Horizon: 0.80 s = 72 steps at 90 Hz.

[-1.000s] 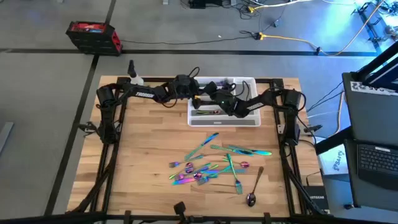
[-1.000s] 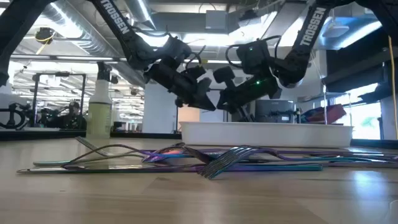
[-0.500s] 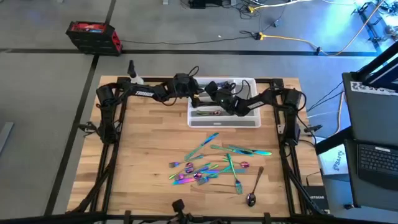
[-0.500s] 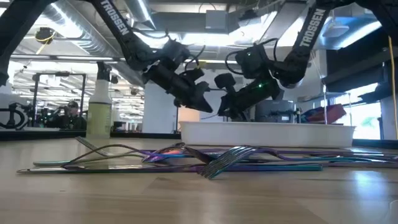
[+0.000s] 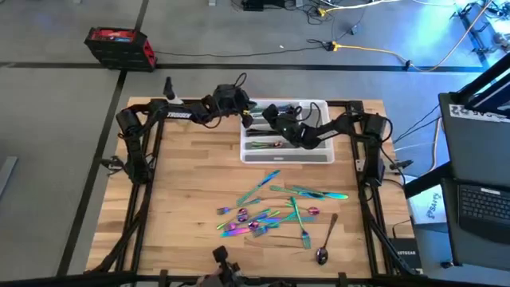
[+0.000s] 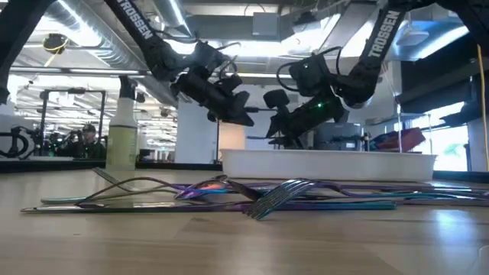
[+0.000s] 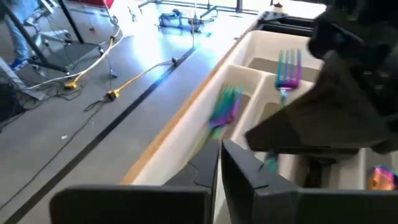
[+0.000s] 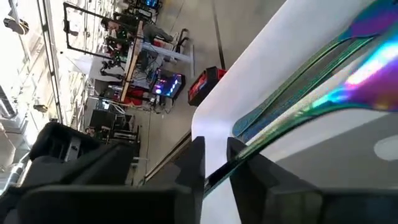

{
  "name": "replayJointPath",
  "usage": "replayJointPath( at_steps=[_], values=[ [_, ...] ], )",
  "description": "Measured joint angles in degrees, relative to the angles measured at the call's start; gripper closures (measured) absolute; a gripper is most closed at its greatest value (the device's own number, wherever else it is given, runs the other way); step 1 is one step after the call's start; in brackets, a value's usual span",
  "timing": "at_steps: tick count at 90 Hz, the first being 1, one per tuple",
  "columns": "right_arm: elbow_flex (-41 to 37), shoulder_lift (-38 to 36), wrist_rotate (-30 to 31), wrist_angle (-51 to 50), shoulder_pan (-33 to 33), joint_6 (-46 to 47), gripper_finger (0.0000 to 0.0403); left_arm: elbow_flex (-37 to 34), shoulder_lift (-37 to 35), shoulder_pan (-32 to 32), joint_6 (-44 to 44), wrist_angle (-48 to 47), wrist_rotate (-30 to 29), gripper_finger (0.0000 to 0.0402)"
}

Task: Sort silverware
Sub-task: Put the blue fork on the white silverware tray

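Looking straight down first: most of the silverware (image 5: pixel 275 211) lying in a loose crossed heap on the near half of the table, one dark spoon (image 5: pixel 326 239) just beside it, a few sorted pieces already in the white tray (image 5: pixel 287 158) at the back. Left gripper (image 5: pixel 245 118) hanging at the tray's left edge, right gripper (image 5: pixel 271 119) over the tray's compartments.

Level across the table: both grippers raised above the tray rim, well apart from the heap; spray bottle (image 6: pixel 122 137) standing off to one side.

Past the left wrist: fingers pressed together on nothing, forks (image 7: pixel 287 68) lying in the compartments beyond.

Past the right wrist: clamped on a slim iridescent piece (image 8: pixel 348 87) by its thin handle, over the tray wall (fork, spoon or knife, cannot tell).

Judging the handling: light, rigid, not fragile, but glossy and thin, so likely to slip or pivot between the pads. Best taken across the handle near mid-length, at a spot clear of overlapping neighbours, squarely and firmly. Tangled tines liable to drag a second piece along.
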Motion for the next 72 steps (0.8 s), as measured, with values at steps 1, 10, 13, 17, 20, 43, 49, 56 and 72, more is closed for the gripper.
replayJointPath(
  at_steps=[1, 10, 13, 17, 20, 43, 49, 56, 72],
  values=[
    [0.0, 0.0, 0.0, 0.0, 0.0, 0.0, 0.0346, 0.0, 0.0, 0.1, 0.0, -0.1, 0.0, 0.0399],
    [0.0, 0.0, -3.1, 0.0, -0.4, 0.0, 0.0334, 0.0, 0.0, 0.5, 0.0, -0.3, 0.0, 0.0399],
    [0.0, 0.0, -4.4, -0.2, -0.5, 0.0, 0.0331, 0.0, 0.0, 0.7, 0.0, -0.3, 0.0, 0.0399],
    [0.0, 0.0, -5.4, -0.3, -0.8, 0.1, 0.0326, 0.0, 0.0, 0.7, 0.0, -0.3, 0.1, 0.0399],
    [0.0, 0.0, -6.5, -0.4, -0.8, 0.0, 0.0324, 0.0, 0.0, 0.7, 0.0, -0.4, 0.3, 0.0399],
    [0.0, -0.1, -12.9, -1.2, -0.8, 2.0, 0.0317, 0.0, -3.0, 0.8, 1.3, -0.4, 0.5, 0.0399],
    [0.0, -0.1, -13.9, -1.4, -0.8, 2.2, 0.0317, 0.0, -4.2, 1.0, 2.2, -0.4, 0.5, 0.0399],
    [0.0, -0.1, -14.4, -2.0, -1.0, 3.0, 0.0317, 0.0, -5.7, 1.5, 2.6, -0.4, 0.4, 0.0399],
    [0.7, -0.2, -14.9, -3.4, -1.4, 3.4, 0.0317, 0.0, -7.8, 3.0, 2.6, -0.2, 0.2, 0.0399]
  ],
)
